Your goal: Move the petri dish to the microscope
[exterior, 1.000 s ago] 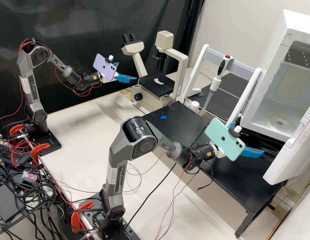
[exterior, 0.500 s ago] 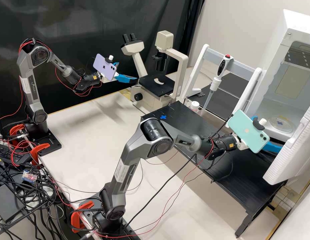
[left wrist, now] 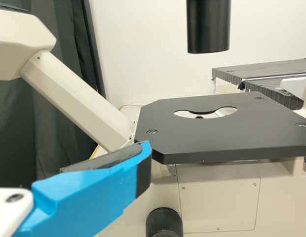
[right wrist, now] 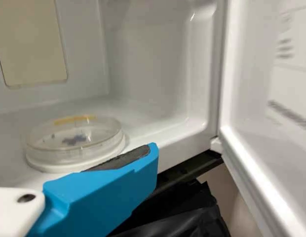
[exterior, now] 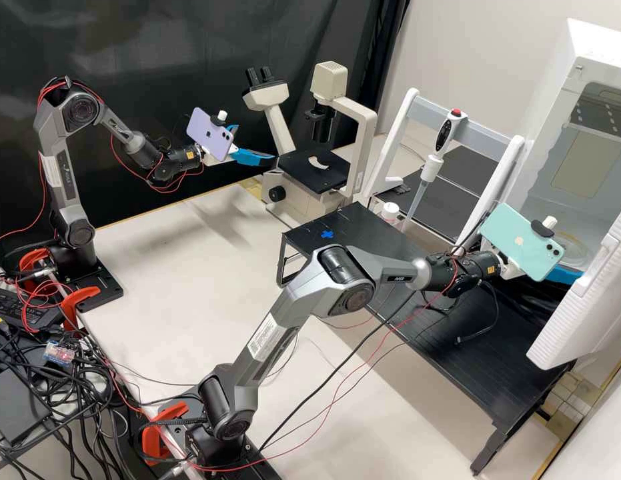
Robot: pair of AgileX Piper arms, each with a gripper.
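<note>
The clear petri dish [right wrist: 74, 140], with a yellow strip and a blue mark, lies flat on the white chamber's floor; in the high view the phone partly covers the dish [exterior: 578, 249]. My right gripper [exterior: 565, 274] is at the chamber's opening. In the right wrist view one finger of my right gripper [right wrist: 106, 190] stands beside the dish, open with nothing held. The microscope [exterior: 315, 171] stands at the back; its stage [left wrist: 217, 133] is bare. My left gripper [exterior: 258, 148] is open left of the stage. In its wrist view, my left gripper [left wrist: 101, 185] has one finger near the stage's corner.
The chamber's open door [exterior: 583, 307] stands to the right of my right gripper. A black raised platform [exterior: 383, 250] lies beneath the right arm. Behind it are a pipette [exterior: 431, 167] on a white frame and a white-capped bottle [exterior: 390, 211].
My right gripper has moved right and slightly up in the high view, from above the black platform to the chamber's opening. The left arm has kept still.
</note>
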